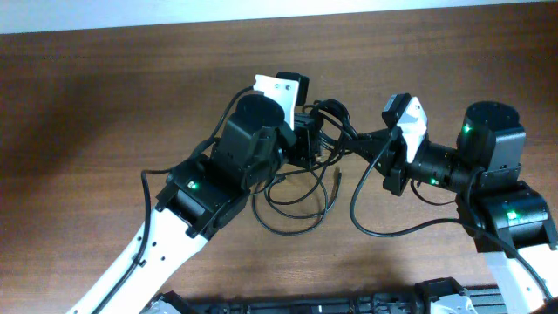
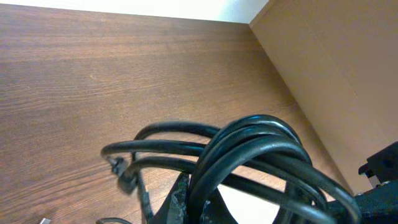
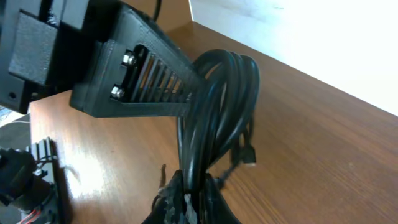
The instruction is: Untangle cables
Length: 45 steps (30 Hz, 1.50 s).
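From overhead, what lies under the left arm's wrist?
Loose loops of the cables emerge from beneath the left wrist onto the table. Where they run under the wrist is covered, so any crossings there cannot be seen.

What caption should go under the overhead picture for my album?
The left hand and right hand both grip the black cables over a wooden table.

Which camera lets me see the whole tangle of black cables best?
Overhead: it alone shows the cables whole, loose loops on the table plus the bunched coil. Both wrist views show only that coil, close up and cut off at the frame.
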### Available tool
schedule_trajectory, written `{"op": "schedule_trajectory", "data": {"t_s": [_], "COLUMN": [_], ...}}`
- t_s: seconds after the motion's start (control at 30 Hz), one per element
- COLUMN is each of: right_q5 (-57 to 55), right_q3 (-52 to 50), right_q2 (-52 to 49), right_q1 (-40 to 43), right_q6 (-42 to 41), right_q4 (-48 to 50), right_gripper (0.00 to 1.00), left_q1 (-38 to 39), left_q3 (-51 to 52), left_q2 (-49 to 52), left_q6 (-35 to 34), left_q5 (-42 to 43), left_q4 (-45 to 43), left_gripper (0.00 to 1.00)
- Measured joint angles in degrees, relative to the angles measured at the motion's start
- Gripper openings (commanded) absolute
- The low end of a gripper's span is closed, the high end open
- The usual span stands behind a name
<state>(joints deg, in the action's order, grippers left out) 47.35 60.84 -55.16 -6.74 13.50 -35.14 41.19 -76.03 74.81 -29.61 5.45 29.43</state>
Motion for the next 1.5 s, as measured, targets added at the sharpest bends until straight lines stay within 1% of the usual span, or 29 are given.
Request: {"op": "schedule_trajectory", "data": {"t_s": [0.07, 0.27, 0.37, 0.43, 0.5, 0.63, 0.67, 0.73, 0.83, 0.87, 0.9, 0.97, 1.03, 1.17, 1.23, 1.27, 1.33, 1.37, 1.4, 1.5], "right_q5": [-3.1, -15.7, -23.2, -30.2, -33.9, -36.4, -36.8, -35.6, -28.0, -24.8, -21.6, -15.2, -9.3, -3.6, -2.4, -2.0, -2.0, -2.1, -2.4, -3.6], "right_q3": [0.0, 0.0, 0.0, 0.1, 0.1, 0.0, 0.0, 0.1, 0.0, 0.0, 0.0, 0.0, 0.0, 0.0, 0.0, 0.0, 0.0, 0.0, 0.0, 0.0], "right_q2": [0.0, 0.0, 0.0, -0.3, -1.4, -2.7, -2.7, -2.7, -2.1, -1.6, -1.1, -0.1, 0.3, 0.2, 0.2, 0.2, 0.2, 0.2, 0.2, 0.2], "right_q1": [-0.1, -0.9, -1.0, -0.4, 0.0, 0.0, 0.0, 0.0, 0.0, 0.0, 0.0, 0.0, 0.0, 0.0, 0.0, 0.0, 0.0, 0.0, 0.0, 0.0], "right_q6": [-2.4, -13.2, -18.9, -22.2, -24.3, -26.0, -26.4, -25.1, -19.3, -16.8, -14.6, -11.3, -8.3, -5.5, -4.9, -4.7, -4.6, -4.1, -4.2, -4.4], "right_q4": [0.0, -1.0, -4.0, -7.0, -7.8, -8.5, -8.4, -7.7, -5.0, -4.3, -3.7, -2.6, -2.2, -0.9, 0.2, 0.8, 1.6, 1.7, 1.8, 1.8], "right_gripper": [0.04, 0.04, 0.04, 0.04, 0.04, 0.04, 0.06, 0.13, 0.43, 0.5, 0.55, 0.59, 0.61, 0.59, 0.52, 0.44, 0.21, 0.07, 0.04, 0.04], "left_q1": [0.0, 0.7, 0.7, 0.5, 0.1, 0.0, 0.0, 0.0, 0.0, 0.0, 0.0, 0.0, 0.0, 0.0, 0.0, 0.0, 0.0, 0.0, 0.0, 0.0], "left_q3": [0.0, 0.0, 0.0, 0.0, 0.0, 0.0, 0.0, 0.0, 0.0, 0.0, 0.0, 0.0, 0.0, 0.0, 0.0, 0.0, 0.0, 0.0, 0.0, 0.0], "left_q2": [0.0, 0.1, 0.2, 0.1, 0.1, 0.1, 0.1, 0.1, 0.1, 0.1, 0.1, 0.1, 0.1, 0.1, 0.1, 0.1, 0.1, 0.1, 0.1, 0.1], "left_q6": [-0.4, -1.3, -1.3, -1.3, -1.3, -1.2, -1.2, -1.0, 1.7, 2.9, 4.2, 6.1, 7.6, 8.7, 8.9, 8.9, 8.7, 8.4, 8.1, 7.5], "left_q5": [-0.4, -1.0, -1.0, -1.8, -2.7, -3.3, -3.7, -5.1, -6.8, -7.1, -7.3, -7.5, -7.4, -4.5, -2.3, -1.4, 0.3, 0.8, 1.3, 2.0], "left_q4": [0.0, -0.3, -0.5, -0.2, -0.2, -0.2, -0.1, 0.2, 0.3, 0.3, 0.3, 0.3, 0.3, 0.3, 0.1, 0.1, -0.1, 0.0, 0.0, 0.0], "left_gripper": [0.0, 0.0, 0.0, 0.0, 0.0, 0.0, 0.0, 0.0, 0.0, 0.0, 0.0, 0.0, 0.0, 0.0, 0.0, 0.0, 0.0, 0.0, 0.0, 0.0]}}
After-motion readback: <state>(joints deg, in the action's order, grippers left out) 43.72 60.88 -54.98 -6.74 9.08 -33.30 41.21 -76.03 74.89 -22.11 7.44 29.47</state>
